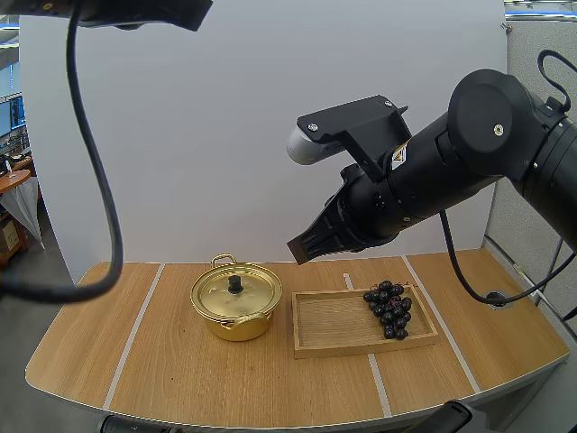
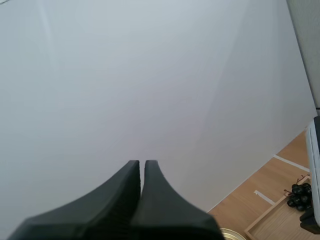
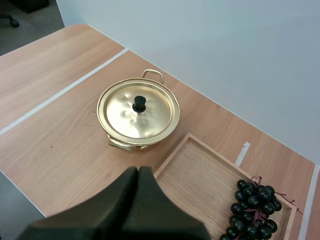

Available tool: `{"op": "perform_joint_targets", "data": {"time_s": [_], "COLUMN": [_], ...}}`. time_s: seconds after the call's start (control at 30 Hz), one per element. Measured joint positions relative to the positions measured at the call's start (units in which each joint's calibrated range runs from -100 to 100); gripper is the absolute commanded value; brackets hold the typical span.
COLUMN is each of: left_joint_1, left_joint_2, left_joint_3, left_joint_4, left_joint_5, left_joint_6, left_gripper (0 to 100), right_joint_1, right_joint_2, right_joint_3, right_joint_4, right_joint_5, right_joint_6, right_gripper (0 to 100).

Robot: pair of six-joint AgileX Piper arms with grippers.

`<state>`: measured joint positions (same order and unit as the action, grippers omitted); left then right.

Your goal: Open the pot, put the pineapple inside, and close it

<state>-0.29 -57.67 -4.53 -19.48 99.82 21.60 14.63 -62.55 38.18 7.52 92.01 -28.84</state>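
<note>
A gold pot stands left of centre on the table, its lid on, with a black knob on top. Right of it lies a wooden tray with a bunch of dark grapes at its right end. My right gripper hangs shut high above the gap between pot and tray, holding nothing. The right wrist view looks down past that gripper at the pot, the tray and the grapes. My left gripper is closing and faces the white back wall. No pineapple is in view.
The wooden table has white tape lines and open room left of the pot and right of the tray. A white wall stands along its far edge. In the left wrist view the grapes and a tray corner lie far below.
</note>
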Motion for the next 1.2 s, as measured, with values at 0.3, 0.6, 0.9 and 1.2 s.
{"op": "perform_joint_targets", "data": {"time_s": [0.3, 0.6, 0.9, 1.2], "left_joint_1": [0.00, 0.00, 0.00, 0.00], "left_joint_2": [-6.6, -18.0, -24.7, -34.0], "left_joint_3": [8.0, 25.5, 35.7, 46.8], "left_joint_4": [-0.5, -0.7, -0.7, -0.7], "left_joint_5": [0.0, -14.6, -32.5, -51.9], "left_joint_6": [-1.2, -4.7, -12.8, -16.3], "left_gripper": [0, 0, 0, 0], "right_joint_1": [-0.1, -2.7, -4.9, -10.2], "right_joint_2": [-0.5, -8.0, -17.5, -29.3], "right_joint_3": [0.0, 0.0, 0.0, -0.1], "right_joint_4": [0.6, -5.1, -16.1, -17.2], "right_joint_5": [-2.2, -15.0, -22.5, -35.3], "right_joint_6": [0.1, 7.9, 18.7, 23.0], "right_gripper": [0, 0, 0, 0]}}
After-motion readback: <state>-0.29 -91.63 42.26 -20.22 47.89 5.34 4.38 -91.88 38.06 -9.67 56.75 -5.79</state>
